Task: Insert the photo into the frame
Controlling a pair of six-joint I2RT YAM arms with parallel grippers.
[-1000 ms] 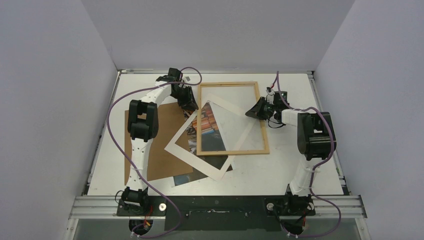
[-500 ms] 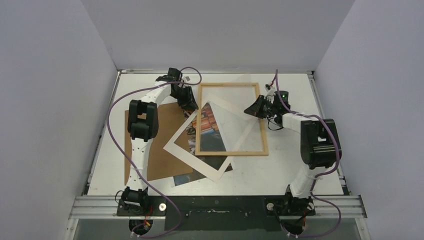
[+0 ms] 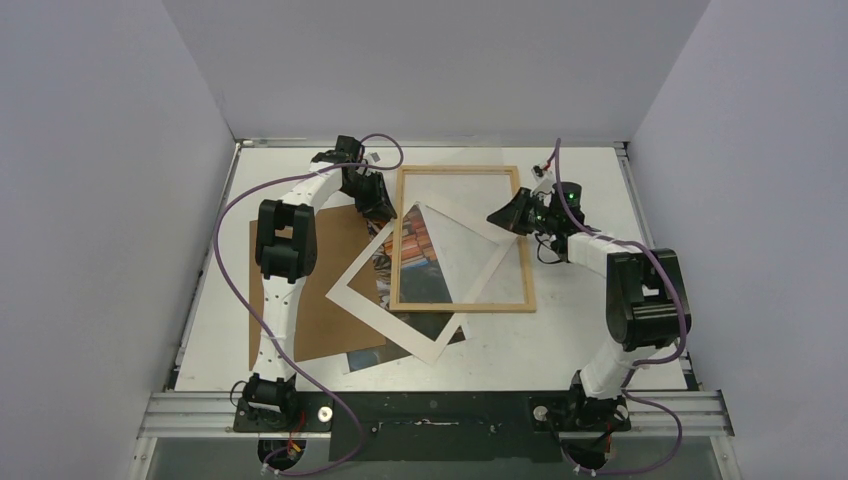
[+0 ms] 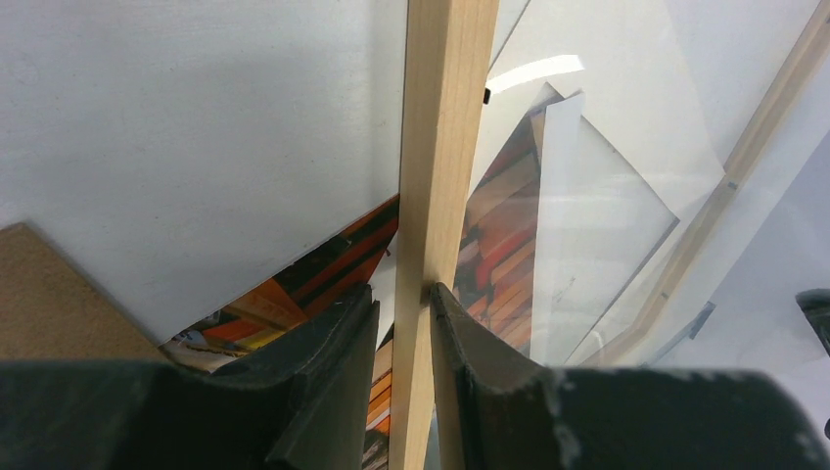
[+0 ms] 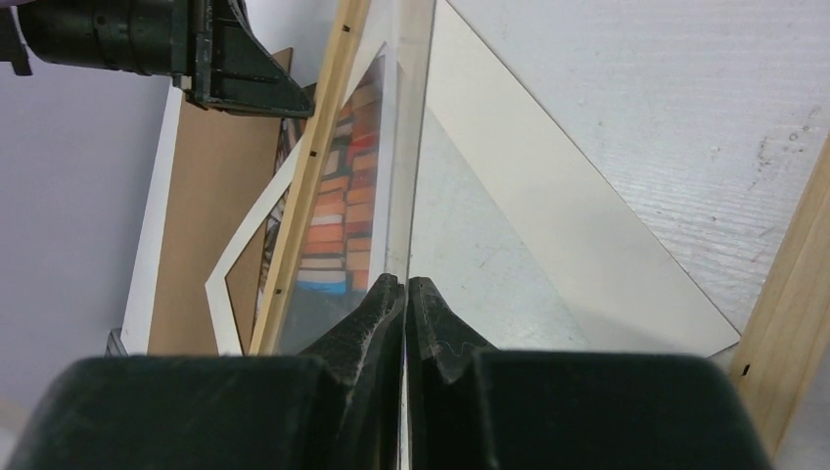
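Note:
The light-wood frame [image 3: 460, 304] lies in the middle of the table. My left gripper [image 3: 385, 210] is shut on its left rail [image 4: 445, 147], one finger on each side of the wood. My right gripper [image 3: 497, 220] is shut on the edge of a clear pane [image 5: 401, 147], which stands tilted inside the frame. The photo [image 3: 415, 245] lies face up under the frame and the white mat. Its orange book spines show in the left wrist view [image 4: 294, 294] and the right wrist view [image 5: 338, 215].
A white mat [image 3: 385, 320] with a rectangular opening lies skewed under the frame, overlapping the photo. The brown backing board [image 3: 320, 300] lies to the left, under both. Grey walls close in three sides of the table.
The right arm's elbow has swung outward to the right and its gripper has edged toward the far side with the pane. The left arm has stayed still on the rail.

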